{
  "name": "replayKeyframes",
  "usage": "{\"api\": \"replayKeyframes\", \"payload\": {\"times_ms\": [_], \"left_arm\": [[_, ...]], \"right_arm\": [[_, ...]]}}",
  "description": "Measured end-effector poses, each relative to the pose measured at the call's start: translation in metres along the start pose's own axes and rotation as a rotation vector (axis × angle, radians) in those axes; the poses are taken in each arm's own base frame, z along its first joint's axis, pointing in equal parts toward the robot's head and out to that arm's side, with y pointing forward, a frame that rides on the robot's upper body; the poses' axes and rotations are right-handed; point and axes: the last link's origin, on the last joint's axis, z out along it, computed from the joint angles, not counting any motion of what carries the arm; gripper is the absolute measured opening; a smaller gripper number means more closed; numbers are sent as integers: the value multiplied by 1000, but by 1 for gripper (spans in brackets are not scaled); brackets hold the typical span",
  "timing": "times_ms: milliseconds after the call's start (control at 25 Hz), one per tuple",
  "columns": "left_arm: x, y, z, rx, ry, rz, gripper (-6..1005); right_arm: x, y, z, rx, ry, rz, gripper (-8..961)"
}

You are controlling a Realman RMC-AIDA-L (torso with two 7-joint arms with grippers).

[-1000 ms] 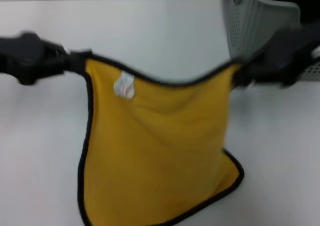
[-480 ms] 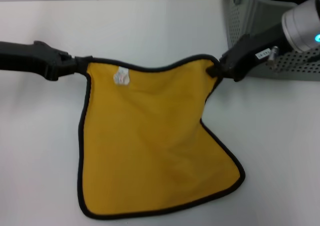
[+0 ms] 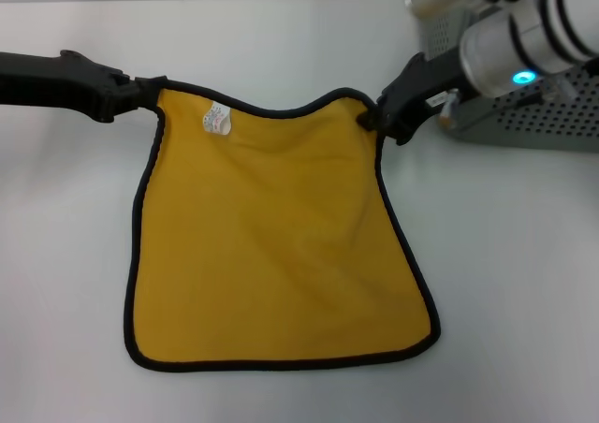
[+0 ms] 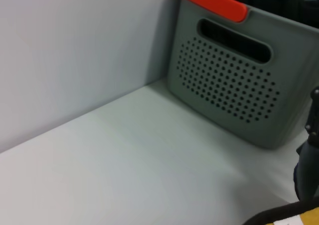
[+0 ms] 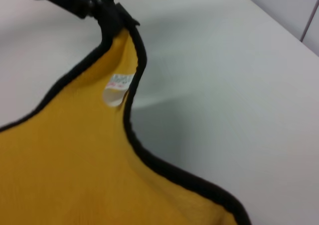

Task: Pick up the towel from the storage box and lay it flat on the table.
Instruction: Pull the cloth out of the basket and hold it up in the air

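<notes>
The worktop (image 3: 281,39) is plain, white and flat, and it fills most of the head view. A pale wall stands behind it in the left wrist view.

The left tool (image 3: 148,94) is pinched tight on one top corner of the towel (image 3: 271,245). The towel is yellow with a black edge. It stretches from this tool across to the right tool (image 3: 374,116), which is pinched tight on the other top corner. The top edge sags a little between the two tools. The rest of the towel lies spread on the worktop, below both tools.

A small white tag (image 3: 216,119) sits just beside the left tool. Its writing is too small to read.

The storage box (image 3: 552,114) is grey-green with dotted walls. It stands just behind the right tool. What is inside cannot be seen.
</notes>
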Motion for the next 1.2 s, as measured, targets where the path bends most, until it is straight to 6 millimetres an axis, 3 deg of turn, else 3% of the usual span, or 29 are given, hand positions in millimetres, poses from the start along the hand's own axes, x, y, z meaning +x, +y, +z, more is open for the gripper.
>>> {"api": "replayKeyframes", "payload": {"times_ms": [440, 1200], "left_arm": [[-3, -6, 8, 63, -22, 2, 31], [-5, -12, 19, 133, -35, 16, 32]], "right_arm": [[-1, 4, 27, 135, 53, -117, 49], [11, 2, 39, 238, 85, -158, 58]]}}
